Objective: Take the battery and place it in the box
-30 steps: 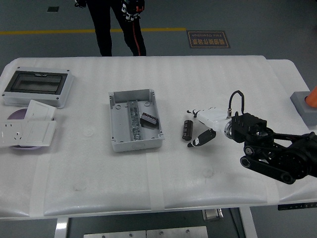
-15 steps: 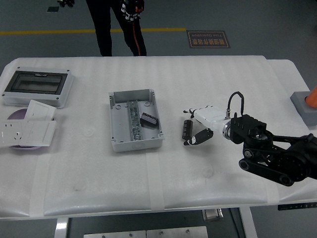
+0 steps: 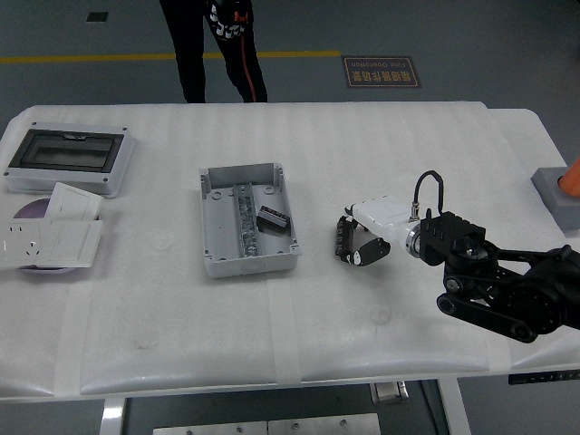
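The battery, a short black cylinder, lies on the white table just right of the open grey box. A small black part sits inside the box next to its metal rail. My right hand, white with black fingers, has come in from the right and reaches over the battery's right side. Its thumb is at the near end and its fingers at the far end, closing on the battery. The battery still rests flat on the table. My left arm does not show.
A grey enclosure with a dark clear lid stands at the far left, with white socket plates and a purple disc in front of it. A grey block sits at the right edge. A person's legs stand beyond the table.
My right hand has slid left, from beside the battery to over its right side. The battery has stayed in place. The person has shifted slightly.
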Available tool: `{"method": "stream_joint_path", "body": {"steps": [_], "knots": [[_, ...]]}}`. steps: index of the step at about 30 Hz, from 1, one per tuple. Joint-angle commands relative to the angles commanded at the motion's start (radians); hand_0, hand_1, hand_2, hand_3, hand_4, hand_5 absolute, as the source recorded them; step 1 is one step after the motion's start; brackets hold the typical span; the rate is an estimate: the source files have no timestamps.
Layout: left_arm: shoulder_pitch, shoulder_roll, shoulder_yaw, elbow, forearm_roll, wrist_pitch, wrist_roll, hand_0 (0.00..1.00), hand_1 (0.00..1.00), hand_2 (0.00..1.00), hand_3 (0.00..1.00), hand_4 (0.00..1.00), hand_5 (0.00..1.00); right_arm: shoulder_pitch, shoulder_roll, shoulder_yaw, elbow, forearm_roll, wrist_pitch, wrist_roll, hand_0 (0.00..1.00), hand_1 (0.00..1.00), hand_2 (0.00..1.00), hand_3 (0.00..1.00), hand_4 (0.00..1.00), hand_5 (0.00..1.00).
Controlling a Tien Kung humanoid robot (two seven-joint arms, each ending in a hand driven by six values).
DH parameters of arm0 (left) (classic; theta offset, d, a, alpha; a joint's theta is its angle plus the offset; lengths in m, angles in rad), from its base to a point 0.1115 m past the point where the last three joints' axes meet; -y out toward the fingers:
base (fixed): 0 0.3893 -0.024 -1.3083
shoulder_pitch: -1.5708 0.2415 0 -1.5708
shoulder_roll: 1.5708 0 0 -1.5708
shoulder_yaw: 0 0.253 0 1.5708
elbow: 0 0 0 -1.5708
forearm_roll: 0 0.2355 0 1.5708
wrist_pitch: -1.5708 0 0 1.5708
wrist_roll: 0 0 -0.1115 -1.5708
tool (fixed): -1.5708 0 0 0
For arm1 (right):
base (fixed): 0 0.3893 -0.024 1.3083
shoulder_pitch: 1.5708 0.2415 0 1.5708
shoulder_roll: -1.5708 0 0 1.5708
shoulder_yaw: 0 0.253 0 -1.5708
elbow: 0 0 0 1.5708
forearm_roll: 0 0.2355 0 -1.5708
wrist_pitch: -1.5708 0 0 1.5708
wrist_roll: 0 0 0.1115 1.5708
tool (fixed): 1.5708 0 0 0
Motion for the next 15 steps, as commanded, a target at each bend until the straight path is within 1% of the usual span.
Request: {"method": "stream_joint_path", "body": {"steps": [4,9,10,12,15], "knots": [[0.0,0.0,0.001,0.0,-0.001,0.002,-0.003,0.524,0.637,0.538,0.496,0.43,0.41,0.004,-0.007,0.017,0.012,-0.007,-0.004,-0.002,0.725,0.551,0.479,0.641,0.577,0.234],[0.001,0.001,-0.004,-0.001,0.008,0.001,0.0,0.524,0.637,0.538,0.496,0.43,0.41,0.027,-0.027,0.102,0.073,-0.024,-0.005,-0.018,0.725,0.551,0.479,0.641,0.577,0.234],[0.001,0.001,-0.006,-0.001,0.011,0.001,0.002,0.524,0.636,0.54,0.496,0.436,0.417,0.033,-0.028,0.12,0.087,-0.03,-0.003,-0.023,0.721,0.545,0.466,0.639,0.582,0.244],[0.002,0.0,-0.009,-0.001,0.014,-0.002,0.005,0.524,0.636,0.54,0.496,0.436,0.417,0.043,-0.024,0.162,0.121,-0.035,-0.002,-0.031,0.721,0.545,0.466,0.639,0.582,0.244],[0.001,0.0,-0.01,0.0,0.016,-0.005,0.009,0.524,0.636,0.54,0.496,0.436,0.417,0.049,-0.004,0.221,0.168,-0.021,-0.012,-0.032,0.721,0.545,0.466,0.639,0.582,0.244]]}}
